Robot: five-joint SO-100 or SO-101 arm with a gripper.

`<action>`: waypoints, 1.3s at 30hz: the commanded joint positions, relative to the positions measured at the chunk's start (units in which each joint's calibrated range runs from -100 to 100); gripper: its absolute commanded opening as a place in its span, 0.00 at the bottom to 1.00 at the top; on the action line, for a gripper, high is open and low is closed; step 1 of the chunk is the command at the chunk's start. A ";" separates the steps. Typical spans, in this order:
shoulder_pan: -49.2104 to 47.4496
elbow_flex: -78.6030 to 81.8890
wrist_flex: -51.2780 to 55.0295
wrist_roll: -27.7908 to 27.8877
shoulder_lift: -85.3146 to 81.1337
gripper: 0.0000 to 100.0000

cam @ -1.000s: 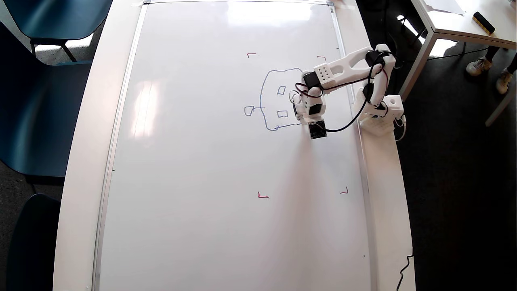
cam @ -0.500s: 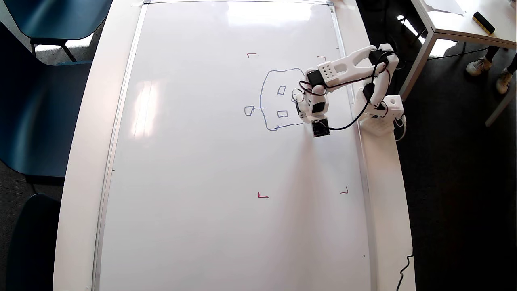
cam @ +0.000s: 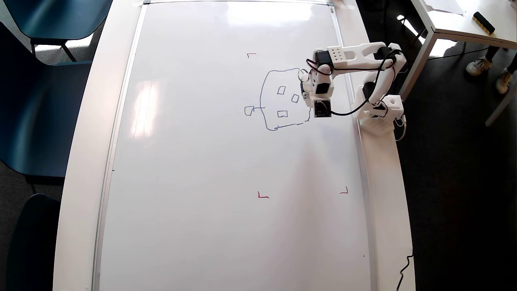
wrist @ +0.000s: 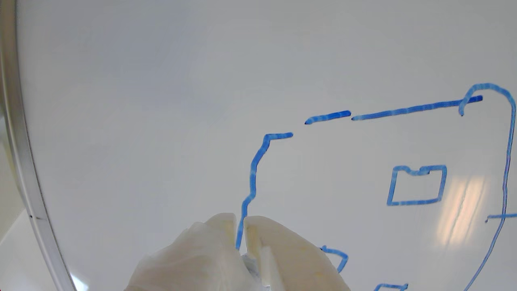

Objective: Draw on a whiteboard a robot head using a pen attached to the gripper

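No writing to read anywhere

The glossy white board with the thin silver frame [cam: 202,161] carries no letters or numbers, only a blue line sketch of a boxy head [cam: 282,99] and small red corner marks [cam: 263,196]. The white plastic arm [cam: 351,56] shows no legible label or brand, and the wrist view gives blue strokes alone.

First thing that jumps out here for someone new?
The blue robot head sketched on the upper right part of the big whiteboard, its outline still gapped along one side in the wrist view. Next, the white arm's gripper poised over the sketch's right side, its fingertips straddling the fresh line.
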 commanded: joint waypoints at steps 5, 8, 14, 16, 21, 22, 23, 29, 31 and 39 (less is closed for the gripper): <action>5.32 -0.07 3.25 2.93 -4.32 0.01; 7.53 4.29 0.82 4.59 -4.32 0.01; 8.93 8.73 -0.05 5.18 -4.41 0.01; 9.37 9.01 -0.40 5.18 -4.41 0.01; 12.09 8.92 -0.92 6.04 -3.73 0.01; 12.53 8.92 -1.27 6.31 -3.73 0.01; 12.98 8.92 -1.53 6.57 -3.65 0.01; 14.01 9.01 -2.57 7.16 -0.13 0.01; 14.01 9.01 -3.70 7.16 0.71 0.01; 14.01 8.92 -5.79 7.22 3.48 0.01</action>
